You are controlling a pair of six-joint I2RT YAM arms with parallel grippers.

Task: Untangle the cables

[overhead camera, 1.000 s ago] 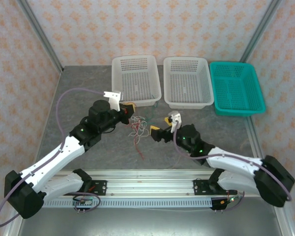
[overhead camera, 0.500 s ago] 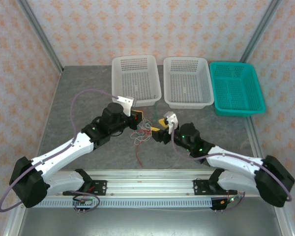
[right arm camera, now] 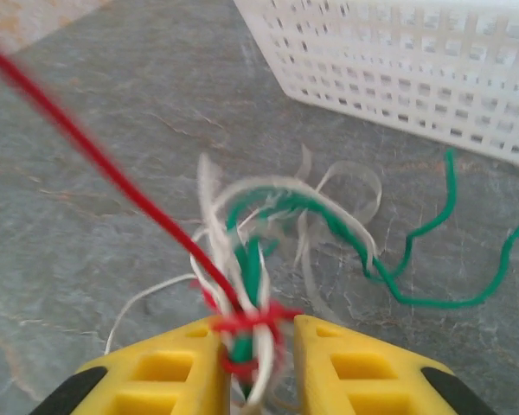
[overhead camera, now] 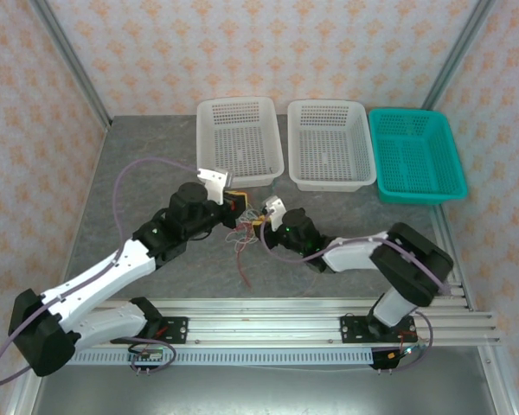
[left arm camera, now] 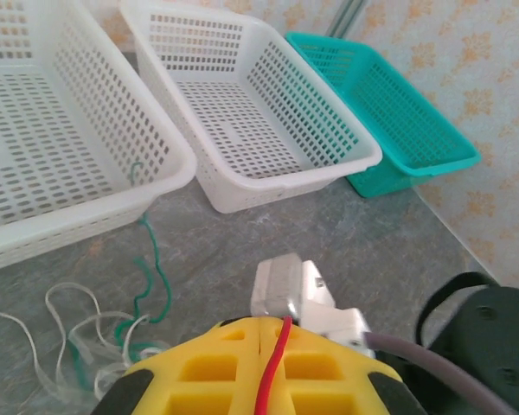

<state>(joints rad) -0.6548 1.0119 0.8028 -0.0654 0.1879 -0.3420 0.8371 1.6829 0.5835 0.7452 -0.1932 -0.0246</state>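
My left gripper [left arm camera: 272, 333] is pressed together on the red cable [right arm camera: 112, 170], which runs lengthwise down the seam between its two yellow fingers. From there, in the right wrist view, the cable runs in one straight line from the upper left corner down to the clump [right arm camera: 242, 259], so its long axis lies diagonally across the grey table [right arm camera: 60, 259]. My right gripper [right arm camera: 258, 333] has its jaws a narrow gap apart, one on each side of the clump. Red loops, a green strand and white strands sit bunched right between the fingertips and reach both inner faces. Whether the jaws already pinch the bundle I cannot tell. Beyond the fingertips, the white cable [right arm camera: 209, 186] rises in slack loops that arch over the knot and drop to the table. The green cable [right arm camera: 450, 190] leaves the clump to the right, sags into a wide curve on the table, and turns up toward the wall of the white basket [right arm camera: 398, 78]. From above, the two grippers meet nearly tip to tip in front of the right part of the left white basket, with the clump on the table just beside and under them. A loose red tail trails from it toward the near edge.
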